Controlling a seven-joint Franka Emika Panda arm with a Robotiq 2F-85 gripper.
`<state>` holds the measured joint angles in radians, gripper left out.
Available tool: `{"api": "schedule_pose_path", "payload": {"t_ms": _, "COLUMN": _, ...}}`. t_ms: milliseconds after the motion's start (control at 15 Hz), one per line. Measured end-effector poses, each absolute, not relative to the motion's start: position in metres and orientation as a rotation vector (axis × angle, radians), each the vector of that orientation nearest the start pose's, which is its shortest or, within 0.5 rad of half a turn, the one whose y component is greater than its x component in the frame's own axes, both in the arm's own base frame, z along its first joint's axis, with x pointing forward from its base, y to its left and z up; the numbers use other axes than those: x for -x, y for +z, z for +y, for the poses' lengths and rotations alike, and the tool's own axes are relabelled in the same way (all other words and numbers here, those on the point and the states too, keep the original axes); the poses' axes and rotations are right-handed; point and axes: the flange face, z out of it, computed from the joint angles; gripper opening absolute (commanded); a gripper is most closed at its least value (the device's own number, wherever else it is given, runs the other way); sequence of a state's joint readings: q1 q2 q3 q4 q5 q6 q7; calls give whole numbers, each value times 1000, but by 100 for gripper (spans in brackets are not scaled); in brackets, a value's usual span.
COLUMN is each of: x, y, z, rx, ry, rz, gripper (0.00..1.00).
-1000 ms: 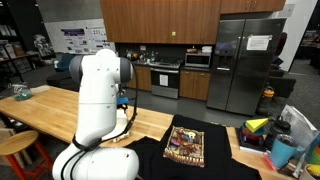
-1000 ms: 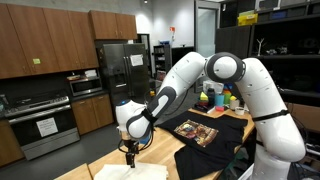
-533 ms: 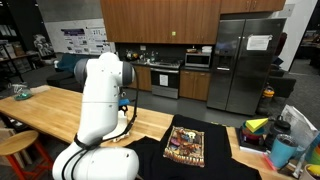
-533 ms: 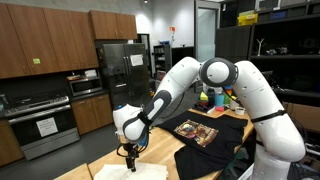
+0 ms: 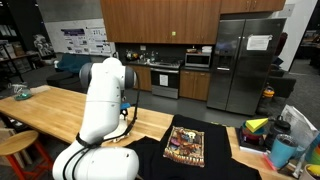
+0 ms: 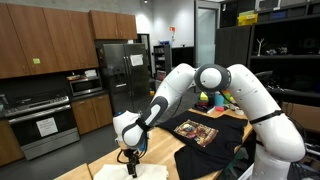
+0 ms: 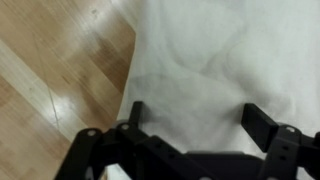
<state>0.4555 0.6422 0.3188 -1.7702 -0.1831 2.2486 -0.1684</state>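
White cloth fills most of the wrist view, lying on the wooden counter, with one edge running down the left part of the picture. The hand hangs over the cloth near that edge, its fingers spread wide with nothing between them; whether they touch the fabric cannot be told. In an exterior view the hand points straight down. A black shirt with a printed front lies farther along the counter, only a small gap away.

White cloth on wooden table
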Motion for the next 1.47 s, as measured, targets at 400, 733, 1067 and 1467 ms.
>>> {"api": "schedule_pose_path", "payload": {"t_ms": 400, "x": -486, "y": 190, "z": 442, "rx": 2718, "ry": 219, "rz": -1501, "gripper": 100}}
{"api": "schedule_pose_path", "payload": {"t_ms": 733, "x": -513, "y": 211, "z": 436, "rx": 2884, "ry": 139, "rz": -1406, "gripper": 100}}
{"api": "schedule_pose_path", "payload": {"t_ms": 1067, "x": -526, "y": 257, "z": 429, "rx": 3137, "ry": 3, "rz": -1260, "gripper": 100}}
{"api": "schedule_pose_path", "payload": {"t_ms": 1467, "x": -521, "y": 269, "z": 433, "rx": 3168, "ry": -5, "rz": -1250, "gripper": 100}}
